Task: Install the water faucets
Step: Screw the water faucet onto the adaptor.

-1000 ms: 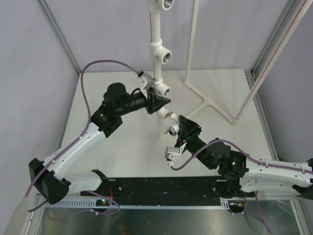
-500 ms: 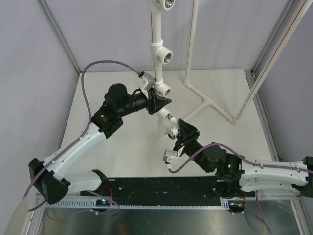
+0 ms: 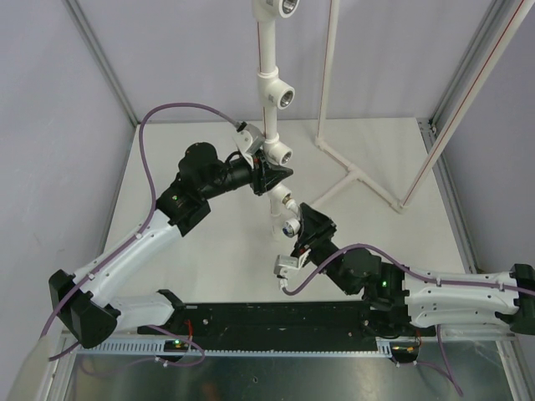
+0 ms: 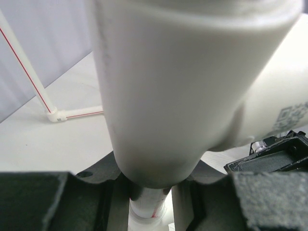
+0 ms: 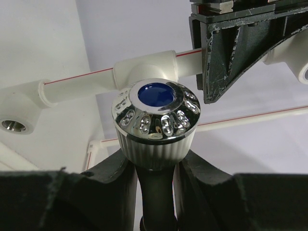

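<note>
Over the last second the right arm's elbow and forearm slid left along the near edge of the table (image 3: 209, 251). Its wrist swung round with them, while the water faucet (image 3: 291, 220) barely shifted. The left arm did not move at all. That looked like a pivot about the faucet itself, so I judged it a screwing stroke, with the install under way and not finished.

The right gripper (image 3: 304, 227) was clamped on the faucet just under its chrome knob, one finger on either side of the stem below the ribbed skirt. The left gripper (image 3: 272, 174) was closed around the upright pipe (image 3: 266, 50), steadying it just above the faucet.

The faucet sat against the lower stretch of that pipe, around the middle of the table. From above, its long axis ran from the knob, on the near side, slightly left and away toward the pipe. In the right wrist view the blue-centred cap faced up and toward the lens, and the stem dropped out of sight between the fingers. Whether the threaded end had entered a socket could not be told. One open tee socket (image 5: 17, 126) showed away to each side.
</note>
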`<state>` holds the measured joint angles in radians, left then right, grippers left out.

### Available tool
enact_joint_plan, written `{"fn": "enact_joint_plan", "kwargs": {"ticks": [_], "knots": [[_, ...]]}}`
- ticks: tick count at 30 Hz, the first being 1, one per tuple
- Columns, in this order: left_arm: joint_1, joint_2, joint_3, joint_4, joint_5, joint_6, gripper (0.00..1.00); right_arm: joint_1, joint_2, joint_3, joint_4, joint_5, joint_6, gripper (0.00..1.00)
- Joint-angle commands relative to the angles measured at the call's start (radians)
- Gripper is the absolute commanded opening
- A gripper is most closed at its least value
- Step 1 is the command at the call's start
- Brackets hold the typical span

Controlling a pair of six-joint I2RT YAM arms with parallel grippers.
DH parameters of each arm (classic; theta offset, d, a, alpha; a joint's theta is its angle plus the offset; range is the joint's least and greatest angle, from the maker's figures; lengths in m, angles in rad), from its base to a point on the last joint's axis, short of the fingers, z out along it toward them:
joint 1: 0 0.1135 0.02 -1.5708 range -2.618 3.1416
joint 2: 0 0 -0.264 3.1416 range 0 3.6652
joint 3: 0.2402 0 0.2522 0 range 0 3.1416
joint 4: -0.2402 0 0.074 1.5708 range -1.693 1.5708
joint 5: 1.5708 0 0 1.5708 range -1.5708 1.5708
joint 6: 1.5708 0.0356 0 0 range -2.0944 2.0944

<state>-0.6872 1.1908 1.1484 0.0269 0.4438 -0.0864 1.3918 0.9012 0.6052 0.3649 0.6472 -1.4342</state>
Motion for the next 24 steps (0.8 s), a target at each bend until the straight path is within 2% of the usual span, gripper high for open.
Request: {"fn": "enact_joint_plan", "kwargs": {"ticks": [1, 24], "knots": [[-0.009, -0.001, 0.022, -0.114, 0.001, -0.199, 0.0, -0.018, 0.011, 0.015, 0.095, 0.006, -0.001, 0.0], [-0.01, -0.005, 0.024, -0.114, 0.012, -0.197, 0.0, -0.089, -0.001, -0.037, 0.102, -0.02, 0.025, 0.0]]}}
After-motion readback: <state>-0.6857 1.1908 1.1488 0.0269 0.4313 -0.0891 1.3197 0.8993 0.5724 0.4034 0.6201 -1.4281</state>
